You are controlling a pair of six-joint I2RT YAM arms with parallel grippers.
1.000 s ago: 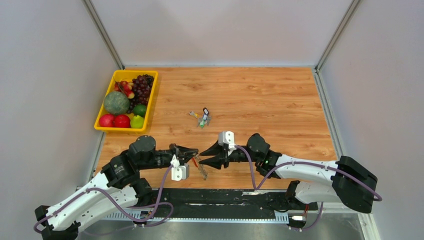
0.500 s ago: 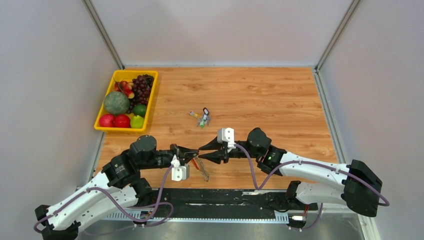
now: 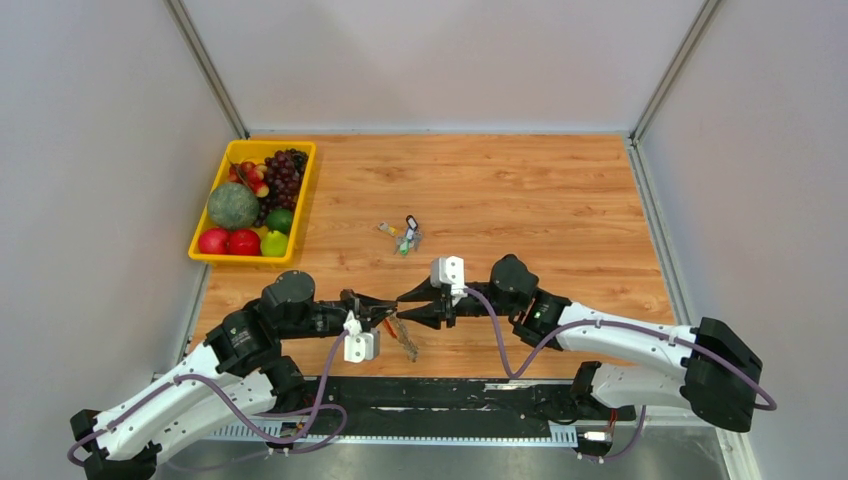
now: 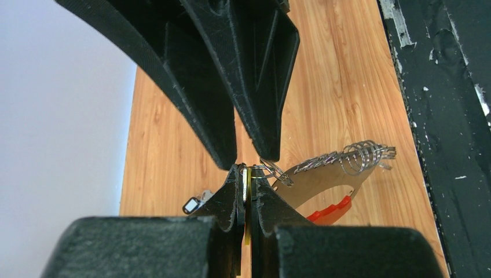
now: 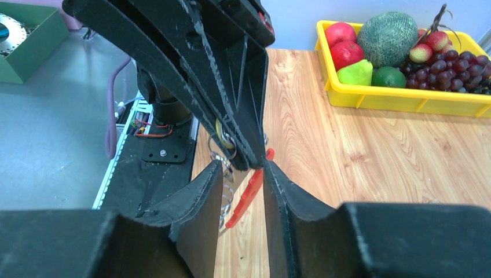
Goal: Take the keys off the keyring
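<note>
A flat silver-grey metal plate hangs just near of where the two grippers meet, over the near middle of the wooden table [image 3: 520,200]. Small wire rings crowd along its far edge. A red grip [image 5: 248,197] sits on the inner edge of the plate's hole, showing as a thin red strip. Whether the plate touches the wood cannot be told.

The left gripper [image 4: 245,171] reaches in from the left with its jaws pressed together on a thin yellowish strip [image 4: 246,186]; a small wire ring beside it leads toward the plate. The right gripper [image 5: 243,169] comes in from the right, tip to tip with the left one. Its jaws stand a narrow way apart, the red grip shows beyond the gap, and the left gripper's tips point into the same gap. No firm grip by the right jaws shows.

Farther out on the table, well apart from the grippers, lies a small cluster [image 3: 405,236] with green and black bits. A yellow tray [image 5: 399,99] of fruit stands at the far left.
</note>
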